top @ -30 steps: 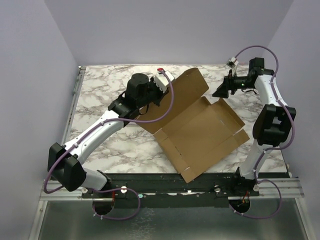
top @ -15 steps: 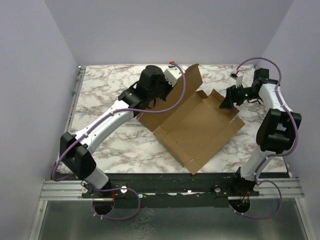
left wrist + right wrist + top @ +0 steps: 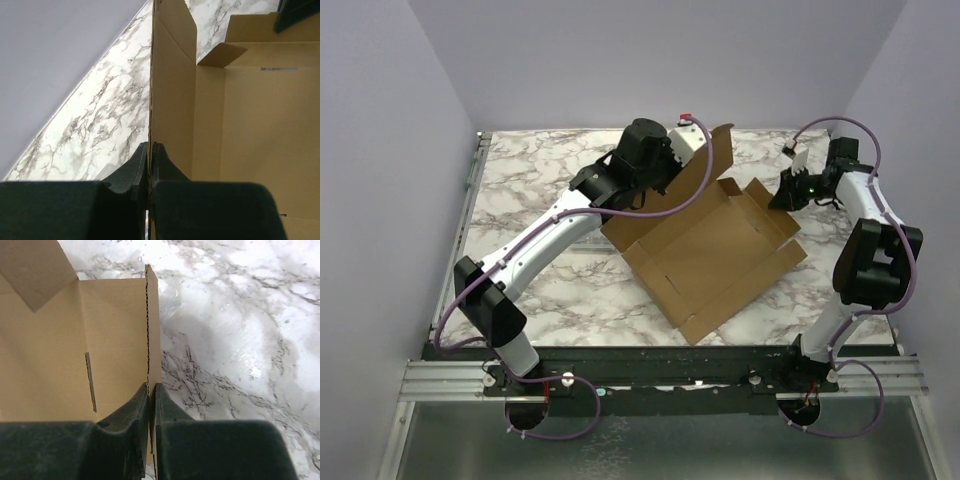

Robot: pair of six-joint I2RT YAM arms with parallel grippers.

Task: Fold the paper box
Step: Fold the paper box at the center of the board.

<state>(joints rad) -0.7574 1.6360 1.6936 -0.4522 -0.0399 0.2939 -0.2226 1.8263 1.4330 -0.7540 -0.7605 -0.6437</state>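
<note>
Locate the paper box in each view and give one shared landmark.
Top external: paper box centre-right, walls partly raised.
Left wrist: paper box fills the right half; left gripper pinches its edge.
Right wrist: paper box upper left; right gripper pinches its edge.
Shared landmark: marble table.

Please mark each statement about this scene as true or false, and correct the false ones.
1. The left gripper pinches an edge of the paper box. True.
2. The right gripper is open and touches nothing. False: its jaws are shut on the edge of a cardboard wall.
3. The paper box rests on a marble-patterned table. True.
4. The paper box is closed, with its lid down. False: it is open, its inside shows and flaps stand up.
</note>
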